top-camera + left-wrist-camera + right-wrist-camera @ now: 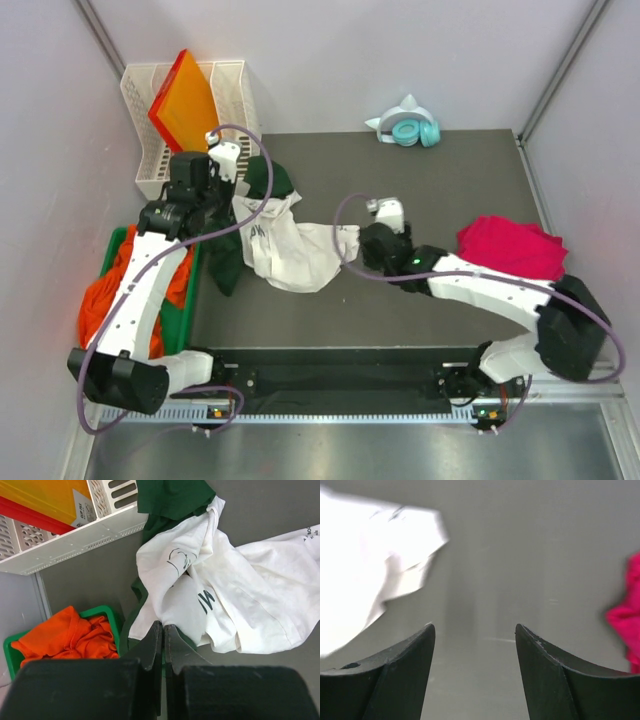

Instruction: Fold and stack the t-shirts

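Note:
A crumpled white t-shirt (290,245) with dark print lies left of the mat's middle, partly over a dark green t-shirt (268,180). My left gripper (163,626) is shut on a fold of the white t-shirt (240,600), with green cloth (172,497) under and behind it. My right gripper (475,627) stands open above the bare mat, right of the white shirt's edge (365,580), with nothing between its fingers. A folded magenta t-shirt (512,246) rests at the right. Orange t-shirts (125,290) fill a green bin (192,290) at the left.
A white rack (150,110) holding an orange panel (185,100) stands at the back left. Teal headphones (410,128) lie by the back wall. The magenta cloth's edge (627,620) shows at the right of the right wrist view. A black rail (330,380) runs along the near edge.

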Motion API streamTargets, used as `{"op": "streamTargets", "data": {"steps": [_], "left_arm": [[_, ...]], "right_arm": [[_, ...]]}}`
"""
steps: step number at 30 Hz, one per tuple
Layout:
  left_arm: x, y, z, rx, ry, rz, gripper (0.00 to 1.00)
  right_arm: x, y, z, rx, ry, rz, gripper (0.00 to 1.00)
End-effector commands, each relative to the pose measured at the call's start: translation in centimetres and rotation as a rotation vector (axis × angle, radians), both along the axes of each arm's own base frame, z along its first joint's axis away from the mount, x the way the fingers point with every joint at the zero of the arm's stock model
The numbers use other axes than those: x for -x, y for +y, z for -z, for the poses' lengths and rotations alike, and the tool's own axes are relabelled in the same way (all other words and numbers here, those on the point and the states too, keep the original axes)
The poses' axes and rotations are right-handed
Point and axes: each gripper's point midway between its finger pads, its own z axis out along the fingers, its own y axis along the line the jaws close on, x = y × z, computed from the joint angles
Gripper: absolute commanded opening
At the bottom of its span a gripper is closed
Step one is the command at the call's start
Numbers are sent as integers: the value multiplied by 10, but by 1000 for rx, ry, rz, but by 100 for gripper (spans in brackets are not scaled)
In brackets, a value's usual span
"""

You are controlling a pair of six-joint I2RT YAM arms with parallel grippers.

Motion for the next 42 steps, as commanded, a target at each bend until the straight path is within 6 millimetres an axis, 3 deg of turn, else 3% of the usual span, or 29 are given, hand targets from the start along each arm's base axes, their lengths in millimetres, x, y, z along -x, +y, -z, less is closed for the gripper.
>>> {"op": "streamTargets", "data": {"steps": [1, 2, 3, 4, 6, 8, 11, 12, 16, 22, 26, 29, 30, 33, 37, 38, 42], "left_arm": [[-7, -2, -11, 40, -52, -19, 0], [-8, -3, -10, 42, -50, -21, 0], [-8, -3, -9, 46, -53, -19, 0], [-7, -4, -7, 50, -49, -20, 0], [-8, -3, -6, 49, -52, -23, 0], [-9, -3, -5, 45, -53, -24, 0], [-9, -3, -8, 47, -62, -23, 0], [-9, -3, -9, 49, -63, -23, 0], [-8, -4, -16, 53, -70, -21, 0], [-3, -2, -16, 44, -64, -22, 0], [0, 0, -14, 40, -60, -25, 0], [2, 1, -14, 36, -61, -26, 0], [3, 1, -13, 35, -60, -24, 0], [4, 1, -12, 38, -61, -27, 0], [4, 2, -14, 40, -73, -31, 0], [4, 2, -14, 38, -73, -33, 0], [4, 5, -17, 29, -91, -41, 0]], "right_arm": [[14, 93, 2, 21, 15, -252, 65], [24, 121, -5, 21, 0, -312, 65], [28, 133, 10, 63, 23, -339, 64], [30, 149, 3, 56, 7, -359, 64], [40, 169, 14, 77, 18, -402, 62], [43, 190, 7, 48, 8, -437, 62], [42, 209, 12, 50, 9, -469, 61], [42, 212, 23, 69, 27, -476, 61], [40, 231, 36, 64, 47, -510, 60], [43, 246, 66, 55, 101, -527, 56], [44, 248, 77, 54, 123, -518, 50], [43, 243, 84, 59, 140, -496, 30], [41, 239, 84, 70, 136, -480, 17], [36, 227, 76, 90, 113, -425, 1], [27, 206, 49, 83, 45, -332, 0], [25, 200, 33, 67, 18, -310, 0], [9, 157, 0, 67, -46, -188, 0]]}}
